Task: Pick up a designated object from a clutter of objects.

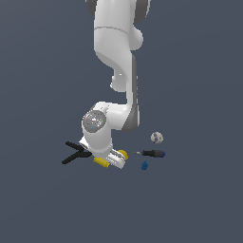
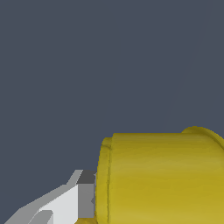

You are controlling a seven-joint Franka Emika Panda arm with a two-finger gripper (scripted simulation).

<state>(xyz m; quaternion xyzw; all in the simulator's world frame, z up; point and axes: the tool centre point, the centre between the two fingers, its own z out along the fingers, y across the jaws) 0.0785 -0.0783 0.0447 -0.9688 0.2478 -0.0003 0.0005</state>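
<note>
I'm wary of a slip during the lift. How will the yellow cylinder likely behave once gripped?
The yellow cylinder looks smooth and glossy, so it may slide against the finger beside it. Its round wall suggests that it could roll if released on its side. It appears rigid, probably not deforming.

Bright-yellow cylinder [image 2: 162,179] — black clamp [image 1: 75,152]

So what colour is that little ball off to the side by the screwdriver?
The ball is whitish with a faint mottled pattern, seen best in the exterior view.
</note>
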